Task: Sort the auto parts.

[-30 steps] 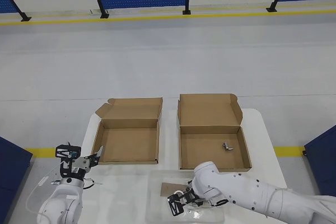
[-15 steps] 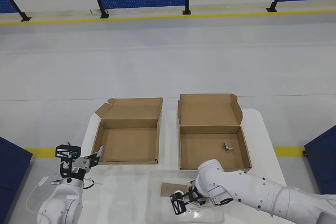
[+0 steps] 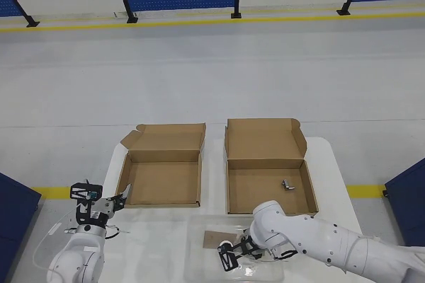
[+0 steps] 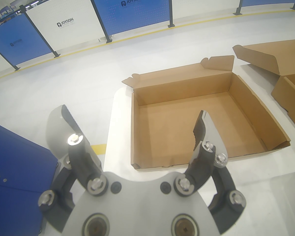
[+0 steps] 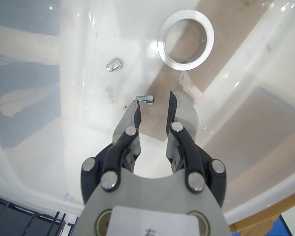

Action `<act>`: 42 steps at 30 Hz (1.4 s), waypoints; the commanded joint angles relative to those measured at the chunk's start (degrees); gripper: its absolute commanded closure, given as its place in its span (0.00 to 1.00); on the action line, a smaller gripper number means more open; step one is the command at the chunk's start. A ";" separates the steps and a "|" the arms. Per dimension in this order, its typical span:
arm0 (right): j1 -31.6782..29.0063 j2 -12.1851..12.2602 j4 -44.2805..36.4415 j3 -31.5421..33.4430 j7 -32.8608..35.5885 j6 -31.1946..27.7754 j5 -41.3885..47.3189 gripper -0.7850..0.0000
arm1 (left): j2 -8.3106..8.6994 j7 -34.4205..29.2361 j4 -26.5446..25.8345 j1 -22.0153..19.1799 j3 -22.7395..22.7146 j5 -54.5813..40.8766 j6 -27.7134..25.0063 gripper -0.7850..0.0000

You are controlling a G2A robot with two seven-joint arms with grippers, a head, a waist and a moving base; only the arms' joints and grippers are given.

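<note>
My right gripper hangs open inside a clear plastic bin, low over its floor. A small silver bolt lies right at one fingertip, not between the fingers. Farther off in the bin are a wide metal ring, a short stubby bolt and a white plastic clip. From above, this right gripper sits in the bin at the table's front. My left gripper stands open with nothing in it, just before the left cardboard box, which is bare inside.
Two open cardboard boxes stand side by side behind the bin: the left box and the right box, which holds one small metal part. My left gripper is at the table's left edge. A brown card lies under the bin.
My right gripper has shifted a little to the right inside the bin. The left arm has not moved.
</note>
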 commanded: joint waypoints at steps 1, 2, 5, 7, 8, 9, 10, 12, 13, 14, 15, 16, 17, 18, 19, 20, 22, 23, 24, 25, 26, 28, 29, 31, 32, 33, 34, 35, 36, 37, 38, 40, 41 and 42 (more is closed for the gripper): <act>-0.03 -0.03 0.19 0.00 -0.10 -0.10 -0.02 0.76 | 0.00 0.00 0.00 0.00 0.00 0.00 0.00 0.00; -0.02 -0.06 0.27 0.00 -0.22 -0.22 0.03 0.77 | 0.00 0.00 0.00 0.00 0.00 0.00 0.00 0.00; 0.01 -0.14 0.38 0.00 -0.27 -0.27 0.07 0.75 | 0.00 0.00 0.00 0.00 0.00 0.00 0.00 0.00; 0.03 -0.18 0.53 0.00 -0.35 -0.35 0.08 0.75 | 0.00 0.00 0.00 0.00 0.00 0.00 0.00 0.00; 0.05 -0.21 0.54 0.00 -0.39 -0.39 0.10 0.75 | 0.00 0.00 0.00 0.00 0.00 0.00 0.00 0.00; 0.07 -0.24 0.59 0.00 -0.43 -0.43 0.12 0.75 | 0.00 0.00 0.00 0.00 0.00 0.00 0.00 0.00; 0.09 -0.26 0.65 0.00 -0.46 -0.46 0.11 0.75 | 0.00 0.00 0.00 0.00 0.00 0.00 0.00 0.00; 0.05 -0.34 0.77 0.00 -0.61 -0.61 0.02 0.75 | 0.00 0.00 0.00 0.00 0.00 0.00 0.00 0.00; 0.04 -0.38 0.86 0.00 -0.67 -0.67 -0.01 0.75 | 0.00 0.00 0.00 0.00 0.00 0.00 0.00 0.00; -0.01 -0.43 0.95 0.00 -0.78 -0.78 -0.07 0.75 | 0.00 0.00 0.00 0.00 0.00 0.00 0.00 0.00; -0.02 -0.46 1.05 0.00 -0.81 -0.81 -0.14 0.75 | 0.00 0.00 0.00 0.00 0.00 0.00 0.00 0.00; -0.06 -0.53 1.18 0.00 -0.85 -0.85 -0.27 0.75 | 0.00 0.00 0.00 0.00 0.00 0.00 0.00 0.00; -0.06 -0.57 1.23 0.00 -0.88 -0.88 -0.31 0.75 | 0.00 0.00 0.00 0.00 0.00 0.00 0.00 0.00; -0.09 -0.62 1.32 0.00 -0.92 -0.92 -0.31 0.75 | 0.00 0.00 0.00 0.00 0.00 0.00 0.00 0.00; -0.13 -0.67 1.42 0.00 -0.96 -0.96 -0.31 0.75 | 0.00 0.00 0.00 0.00 0.00 0.00 0.00 0.00; -0.17 -0.74 1.55 0.00 -0.99 -0.99 -0.38 0.75 | 0.00 0.00 0.00 0.00 0.00 0.00 0.00 0.00; -0.24 -0.83 1.76 0.00 -1.09 -1.09 -0.40 0.76 | 0.00 0.00 0.00 0.00 0.00 0.00 0.00 0.00; -0.25 -0.88 1.86 0.00 -1.14 -1.14 -0.47 0.76 | 0.00 0.00 0.00 0.00 0.00 0.00 0.00 0.00; -0.28 -0.94 2.00 0.00 -1.21 -1.22 -0.44 0.77 | 0.00 0.00 0.00 0.00 0.00 0.00 0.00 0.00; -0.28 -0.98 2.07 0.00 -1.24 -1.24 -0.47 0.77 | 0.00 0.00 0.00 0.00 0.00 0.00 0.00 0.00; -0.32 -1.02 2.15 0.00 -1.28 -1.28 -0.47 0.78 | 0.00 0.00 0.00 0.00 0.00 0.00 0.00 0.00; -0.36 -1.10 2.31 0.00 -1.34 -1.34 -0.50 0.85 | 0.00 0.00 0.00 0.00 0.00 0.00 0.00 0.00; -0.41 -1.14 2.41 0.00 -1.39 -1.39 -0.48 0.91 | 0.00 0.00 0.00 0.00 0.00 0.00 0.00 0.00; -0.40 -1.20 2.54 0.00 -1.36 -1.37 -0.41 1.00 | 0.00 0.00 0.00 0.00 0.00 0.00 0.00 0.00; -0.37 -1.23 2.54 0.00 -1.33 -1.33 -0.46 1.00 | 0.00 0.00 0.00 0.00 0.00 0.00 0.00 0.00; -0.37 -1.24 2.55 0.00 -1.32 -1.32 -0.48 1.00 | 0.00 0.00 0.00 0.00 0.00 0.00 0.00 0.00; -0.35 -1.26 2.56 0.00 -1.26 -1.26 -0.40 1.00 | 0.00 0.00 0.00 0.00 0.00 0.00 0.00 0.00; -0.32 -1.27 2.47 0.00 -1.23 -1.23 -0.48 1.00 | 0.00 0.00 0.00 0.00 0.00 0.00 0.00 0.00; -0.32 -1.27 2.41 0.00 -1.21 -1.21 -0.48 1.00 | 0.00 0.00 0.00 0.00 0.00 0.00 0.00 0.00; -0.31 -1.26 2.33 0.00 -1.17 -1.17 -0.44 1.00 | 0.00 0.00 0.00 0.00 0.00 0.00 0.00 0.00; -0.27 -1.24 2.22 0.00 -1.09 -1.09 -0.45 1.00 | 0.00 0.00 0.00 0.00 0.00 0.00 0.00 0.00; -0.14 -1.19 1.88 0.00 -0.85 -0.85 -0.29 1.00 | 0.00 0.00 0.00 0.00 0.00 0.00 0.00 0.00; -0.07 -1.15 1.68 0.00 -0.73 -0.73 -0.18 1.00 | 0.00 0.00 0.00 0.00 0.00 0.00 0.00 0.00; -0.01 -1.12 1.51 0.00 -0.59 -0.59 -0.17 1.00 | 0.00 0.00 0.00 0.00 0.00 0.00 0.00 0.00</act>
